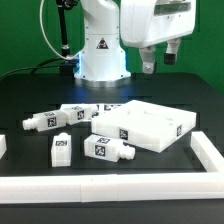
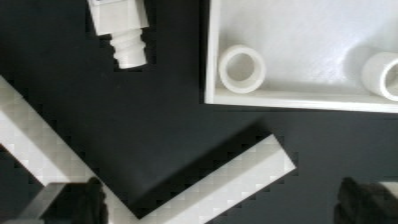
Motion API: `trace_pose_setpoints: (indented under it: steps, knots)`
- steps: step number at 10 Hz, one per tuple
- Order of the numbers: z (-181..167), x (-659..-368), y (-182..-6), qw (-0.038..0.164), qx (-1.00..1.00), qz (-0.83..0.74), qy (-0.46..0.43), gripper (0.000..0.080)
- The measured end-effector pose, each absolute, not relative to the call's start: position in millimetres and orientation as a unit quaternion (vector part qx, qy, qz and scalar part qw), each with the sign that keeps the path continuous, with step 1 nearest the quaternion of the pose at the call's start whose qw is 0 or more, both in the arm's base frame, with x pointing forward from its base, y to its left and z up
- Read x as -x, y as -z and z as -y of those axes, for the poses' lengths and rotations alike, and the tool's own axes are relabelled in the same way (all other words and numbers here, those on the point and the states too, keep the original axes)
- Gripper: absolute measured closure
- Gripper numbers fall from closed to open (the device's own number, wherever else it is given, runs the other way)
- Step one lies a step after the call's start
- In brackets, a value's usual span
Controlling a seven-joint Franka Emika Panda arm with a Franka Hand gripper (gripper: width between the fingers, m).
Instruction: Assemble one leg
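Observation:
Several stubby white legs with marker tags lie on the black table in the exterior view: one (image 1: 107,150) in front of the panel, one (image 1: 62,148) to its left, and two more (image 1: 45,120) (image 1: 78,113) behind. The large flat white panel (image 1: 150,125) lies right of them. My gripper (image 1: 157,62) hangs high above the gap between the panel's near corner and the right rail, open and empty. In the wrist view one leg (image 2: 121,30) lies beside the panel (image 2: 302,45), whose corner holes show. My gripper (image 2: 217,205) is open, with its fingertips (image 2: 68,205) dark at the frame's edge, well above the table.
A low white rail (image 1: 110,185) borders the table's front, with side pieces on the exterior view's right (image 1: 208,150) and left (image 1: 3,145). Two rail pieces meeting at a corner (image 2: 231,170) show in the wrist view. The robot base (image 1: 100,50) stands at the back.

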State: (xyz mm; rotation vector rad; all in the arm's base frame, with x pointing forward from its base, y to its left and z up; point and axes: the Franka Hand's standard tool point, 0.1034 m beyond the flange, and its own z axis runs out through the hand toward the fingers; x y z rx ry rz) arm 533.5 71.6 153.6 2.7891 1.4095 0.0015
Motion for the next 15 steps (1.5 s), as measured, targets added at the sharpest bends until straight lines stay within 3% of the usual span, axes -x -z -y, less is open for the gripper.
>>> trace_pose_setpoints:
  steps: [6,8,11,14,15]
  knots:
    - [-71.6,-532.4,-152.7,0.007,-0.897,-0.441,0.0,0.0149]
    - [-68.6,-523.9,-143.5,0.001,-0.914,-0.405,0.005,0.0149]
    - [-30.3,-536.9,-128.6,-0.004,-0.895,-0.446,0.011,0.0149]
    - [-17.2,-547.7,-96.7,-0.014,-0.866,-0.5,0.006,0.0149]
    - [-17.9,-548.8,-99.5,-0.013,-0.867,-0.498,0.005,0.0149]
